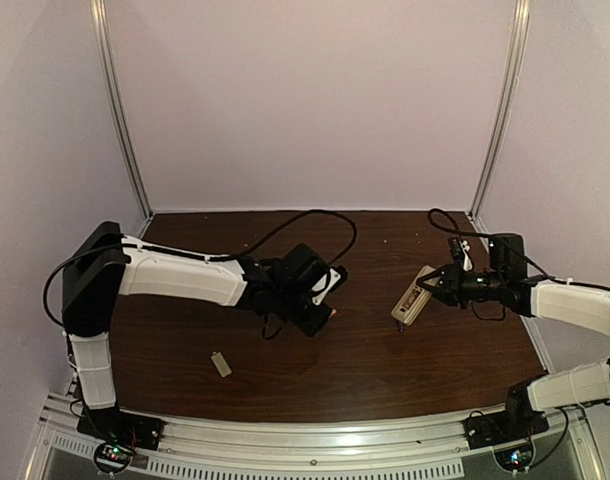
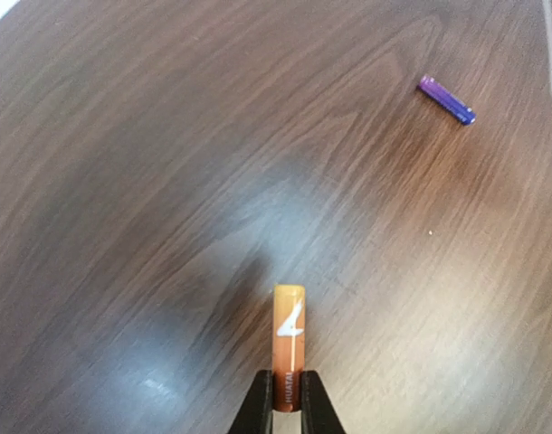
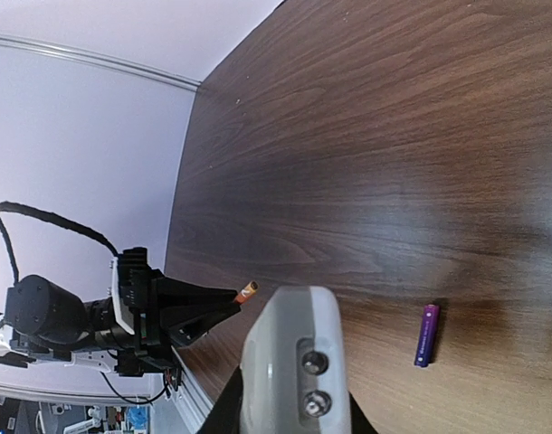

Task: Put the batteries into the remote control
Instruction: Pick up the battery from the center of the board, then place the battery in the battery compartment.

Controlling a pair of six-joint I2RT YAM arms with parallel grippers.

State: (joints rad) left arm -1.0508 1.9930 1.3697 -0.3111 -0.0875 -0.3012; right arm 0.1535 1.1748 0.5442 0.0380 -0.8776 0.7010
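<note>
Near edge, a grey cover piece (image 1: 221,364) flat on the desk (image 1: 385,375), detail unreadable; farther in, left end effector (image 2: 287,391) clenched on an orange battery (image 2: 289,330), its lower end hidden between the fingers; right end effector (image 1: 434,288) grasping the remote control (image 1: 413,298), with a purple battery (image 3: 426,334) loose on the desk beside it.

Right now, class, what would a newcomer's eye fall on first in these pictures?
The left end effector pinches an orange battery by one end over the dark wooden table. Opposite it, at centre right, the right end effector holds up the remote control. A purple battery lies loose on the wood.
</note>
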